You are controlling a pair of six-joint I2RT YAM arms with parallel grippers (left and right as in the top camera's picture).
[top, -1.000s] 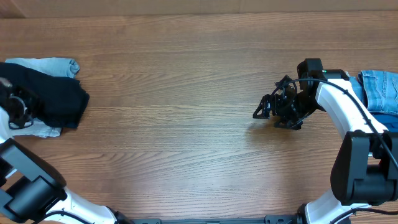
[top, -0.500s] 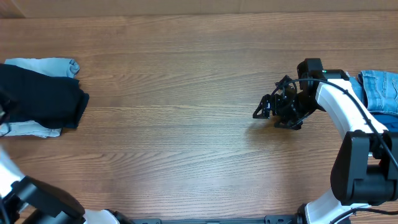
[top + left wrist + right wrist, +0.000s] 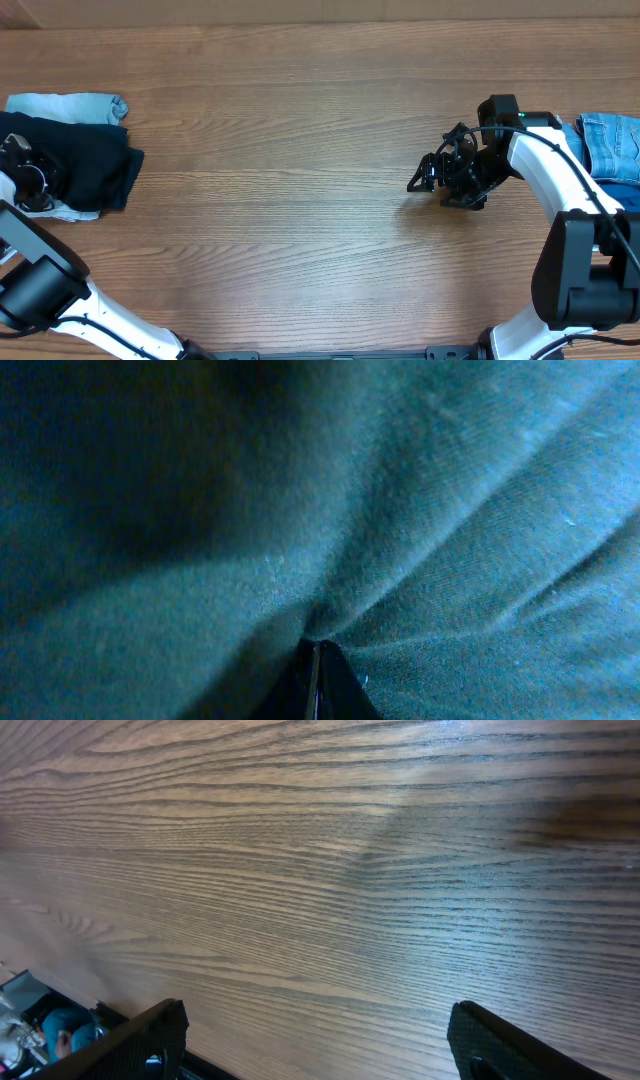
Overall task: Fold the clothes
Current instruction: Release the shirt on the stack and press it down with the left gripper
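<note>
Across the wood-grain table [image 3: 300,200], the left tool [image 3: 316,678] pinches dark clothes [image 3: 95,165] while the right tool [image 3: 422,175] hangs spread.

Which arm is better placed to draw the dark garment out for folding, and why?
Left. The left tool is shut on the dark garment, cloth puckering at its tips; the right tool stands open over bare table, far across.

Wood-grain table [image 3: 280,150], dark garment [image 3: 95,165] atop light-blue cloth [image 3: 70,104] at left edge, blue denim [image 3: 610,140] at right.
</note>
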